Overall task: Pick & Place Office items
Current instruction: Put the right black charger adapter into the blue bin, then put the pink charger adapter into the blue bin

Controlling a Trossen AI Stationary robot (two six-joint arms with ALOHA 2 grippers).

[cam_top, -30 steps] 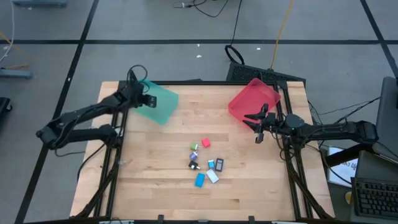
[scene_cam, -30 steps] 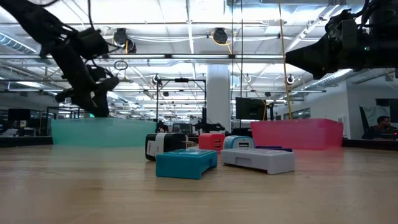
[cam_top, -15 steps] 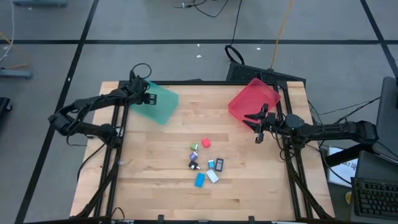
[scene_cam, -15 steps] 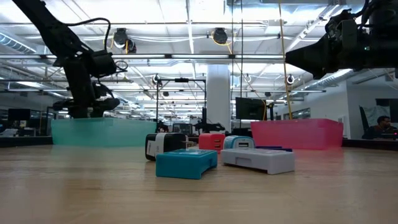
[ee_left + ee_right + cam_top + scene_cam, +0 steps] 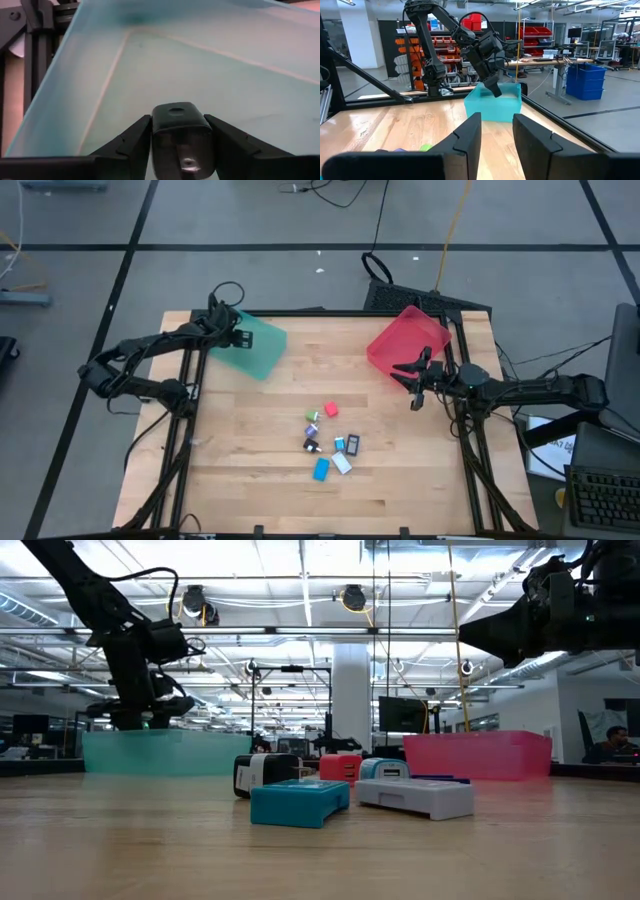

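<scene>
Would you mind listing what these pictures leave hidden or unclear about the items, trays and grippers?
- Dark block between the left gripper's fingers: left wrist view cuts off its lower end.
- Office items: high view shows them too small to identify; the bright blue block and white block hide others in the low view.
- Red tray: contents hidden by its wall in the low view.
- Right gripper: open, empty.

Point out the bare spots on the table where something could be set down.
Free: the wood between the teal tray and red tray, and the front strip below the office items. Crowded: that central cluster and both back corners.
</scene>
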